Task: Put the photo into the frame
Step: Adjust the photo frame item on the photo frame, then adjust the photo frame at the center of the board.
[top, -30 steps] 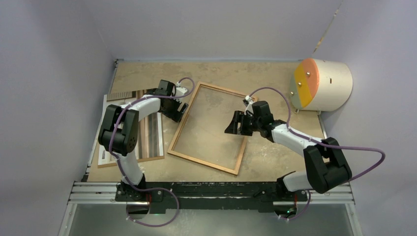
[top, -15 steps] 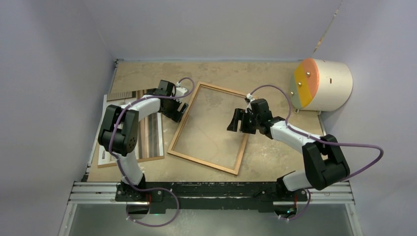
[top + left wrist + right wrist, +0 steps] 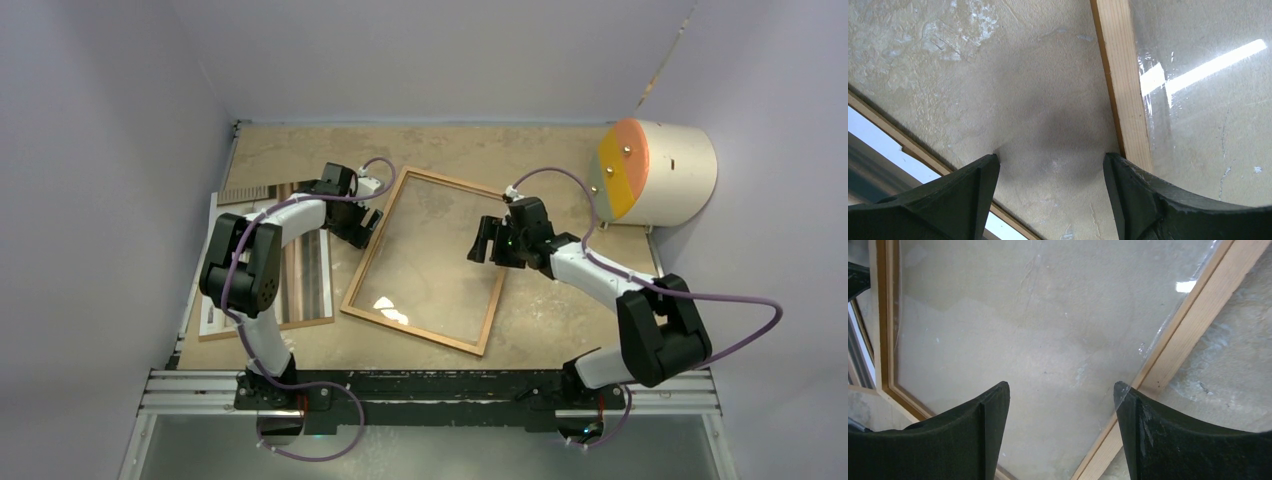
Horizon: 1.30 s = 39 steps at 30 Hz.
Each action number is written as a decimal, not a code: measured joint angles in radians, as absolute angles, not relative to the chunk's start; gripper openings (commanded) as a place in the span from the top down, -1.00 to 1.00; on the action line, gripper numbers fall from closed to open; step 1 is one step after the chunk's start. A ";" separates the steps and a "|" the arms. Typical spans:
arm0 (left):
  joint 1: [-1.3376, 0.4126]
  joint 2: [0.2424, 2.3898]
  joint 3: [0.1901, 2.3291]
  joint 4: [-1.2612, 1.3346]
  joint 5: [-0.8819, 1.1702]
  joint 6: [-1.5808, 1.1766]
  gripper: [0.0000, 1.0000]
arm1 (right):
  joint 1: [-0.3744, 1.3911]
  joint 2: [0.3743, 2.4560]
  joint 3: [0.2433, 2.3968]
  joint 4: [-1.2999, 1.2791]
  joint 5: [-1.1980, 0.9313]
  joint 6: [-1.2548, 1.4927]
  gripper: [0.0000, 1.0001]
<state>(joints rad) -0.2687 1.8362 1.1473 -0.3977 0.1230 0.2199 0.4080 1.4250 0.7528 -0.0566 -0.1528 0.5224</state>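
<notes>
The orange-brown wooden frame (image 3: 354, 270) lies flat mid-table with a clear glass pane (image 3: 430, 255) inside it. The photo (image 3: 312, 275), a striped print with a white border, lies left of the frame and is partly hidden by the left arm. My left gripper (image 3: 362, 228) is open, low over bare table just outside the frame's left rail (image 3: 1120, 85), holding nothing (image 3: 1050, 160). My right gripper (image 3: 483, 242) hovers open above the pane near the frame's right rail (image 3: 1193, 325), with nothing between its fingers (image 3: 1062, 390).
A plain brown backing board (image 3: 270, 325) lies under the photo at the table's left edge. A beige drum with an orange face (image 3: 655, 172) stands at the back right. Grey walls close in the table on three sides.
My right gripper has moved back and slightly to the right over the pane, and its jaws have widened. A bright glare now shows on the glass near the frame's front left. The left arm is still.
</notes>
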 measured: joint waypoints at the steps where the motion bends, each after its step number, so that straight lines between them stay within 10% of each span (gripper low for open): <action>1: -0.269 1.836 1.147 -0.398 0.123 0.220 -0.60 | 0.408 1.424 0.756 -0.061 -0.145 0.521 -0.62; 39: -0.264 1.830 1.140 -0.400 0.125 0.229 -0.60 | 0.346 1.341 0.705 -0.147 -0.121 0.547 -0.66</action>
<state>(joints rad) -0.2642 1.8297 1.1404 -0.4000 0.1253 0.2291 0.3458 1.3407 0.7048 -0.1474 -0.1215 0.5468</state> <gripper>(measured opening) 0.802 0.829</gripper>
